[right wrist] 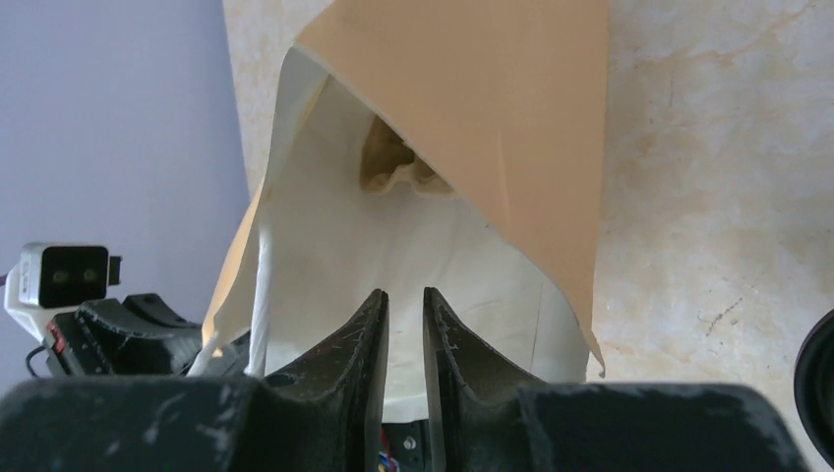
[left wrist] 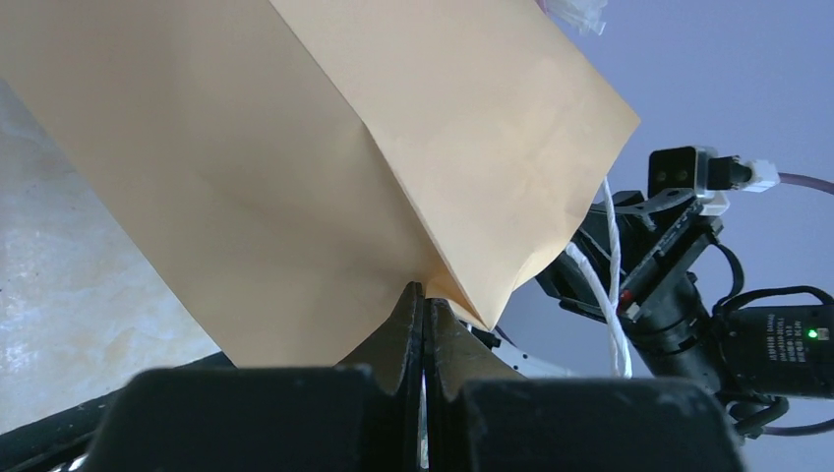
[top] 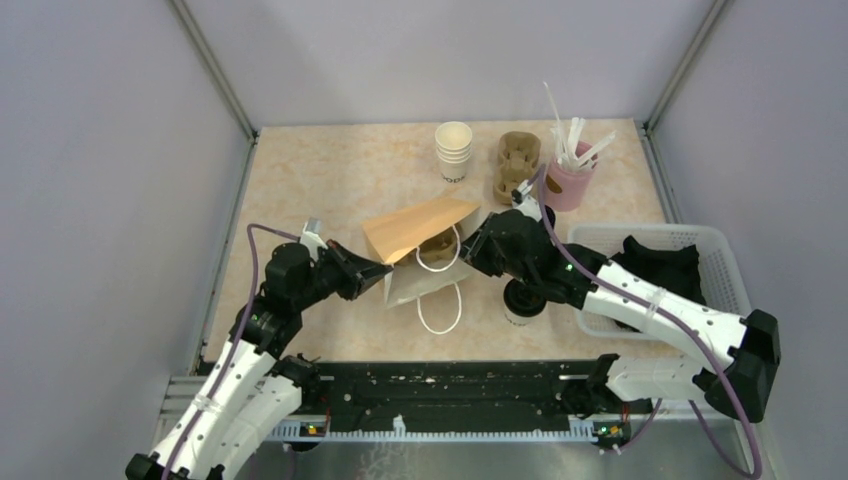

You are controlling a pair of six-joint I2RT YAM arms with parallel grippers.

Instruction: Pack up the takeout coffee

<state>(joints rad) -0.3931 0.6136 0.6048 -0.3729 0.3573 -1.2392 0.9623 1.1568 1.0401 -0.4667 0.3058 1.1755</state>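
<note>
**Beige marbled surface (top: 330, 180), grey walls: coffee outside the bag**

A brown paper bag (top: 420, 225) stands upright mid-surface, its white-lined mouth facing up. The left tool (left wrist: 424, 295) is clamped tight on the bag's left fold. The right tool sits at the mouth, fingers a narrow slit apart, with nothing seen between them. The takeout coffee (top: 521, 303) stands upright outside the bag, just near and right of the right tool, under that arm.
</note>
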